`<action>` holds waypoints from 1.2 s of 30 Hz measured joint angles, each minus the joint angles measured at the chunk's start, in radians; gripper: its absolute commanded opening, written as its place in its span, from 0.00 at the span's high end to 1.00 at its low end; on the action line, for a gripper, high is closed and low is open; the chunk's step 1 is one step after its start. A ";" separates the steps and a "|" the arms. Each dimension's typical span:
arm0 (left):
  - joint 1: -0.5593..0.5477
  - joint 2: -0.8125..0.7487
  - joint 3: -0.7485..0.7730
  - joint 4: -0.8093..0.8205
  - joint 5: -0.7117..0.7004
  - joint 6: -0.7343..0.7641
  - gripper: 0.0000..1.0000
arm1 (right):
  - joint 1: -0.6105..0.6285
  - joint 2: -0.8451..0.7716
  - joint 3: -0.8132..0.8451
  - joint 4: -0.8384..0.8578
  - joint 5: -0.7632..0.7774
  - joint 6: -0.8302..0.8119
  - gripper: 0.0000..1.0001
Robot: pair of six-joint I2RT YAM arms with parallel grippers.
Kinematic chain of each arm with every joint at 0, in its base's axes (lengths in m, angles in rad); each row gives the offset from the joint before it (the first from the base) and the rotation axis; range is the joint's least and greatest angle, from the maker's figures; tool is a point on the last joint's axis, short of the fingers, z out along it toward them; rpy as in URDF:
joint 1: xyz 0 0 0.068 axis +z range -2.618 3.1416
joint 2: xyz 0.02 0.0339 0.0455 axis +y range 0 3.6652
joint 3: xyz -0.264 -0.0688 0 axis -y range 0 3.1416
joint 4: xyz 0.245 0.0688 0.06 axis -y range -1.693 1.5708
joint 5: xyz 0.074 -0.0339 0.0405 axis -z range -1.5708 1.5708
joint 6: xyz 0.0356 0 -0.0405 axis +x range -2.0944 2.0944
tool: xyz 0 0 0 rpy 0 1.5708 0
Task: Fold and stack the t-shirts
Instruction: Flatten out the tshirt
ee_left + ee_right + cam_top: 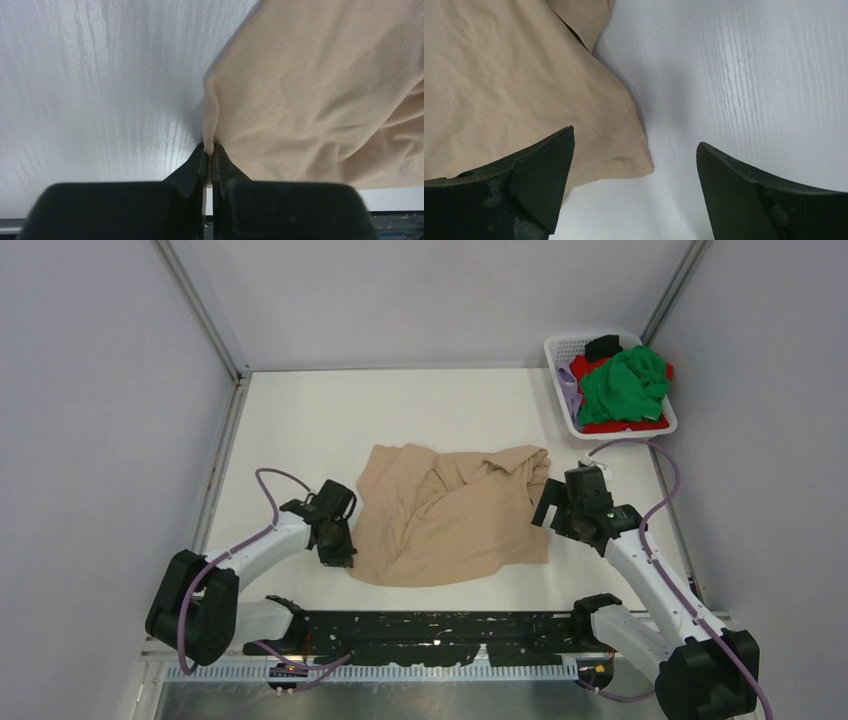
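No legible text, labels or numbers anywhere

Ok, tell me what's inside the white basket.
A bright green shirt lies on top, over a red one. A black piece sits at the back and lilac cloth at the left wall. Anything lower in the basket is covered.

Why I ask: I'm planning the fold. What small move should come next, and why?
Probably lower the right gripper and close it on the corner of the beige shirt. The left gripper pinches the opposite edge, while the right one hangs open over that corner, so closing it would give both arms a hold.
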State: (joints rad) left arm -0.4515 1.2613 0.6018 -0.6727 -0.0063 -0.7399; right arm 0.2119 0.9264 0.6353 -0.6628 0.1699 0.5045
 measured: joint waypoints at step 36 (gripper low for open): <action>0.000 -0.166 -0.053 0.045 0.000 0.019 1.00 | 0.184 0.249 -0.103 0.175 0.018 0.193 0.95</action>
State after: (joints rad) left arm -0.4519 1.0958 0.5484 -0.6273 -0.0067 -0.7208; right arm 0.3962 1.1759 0.5327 -0.4873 0.1875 0.6975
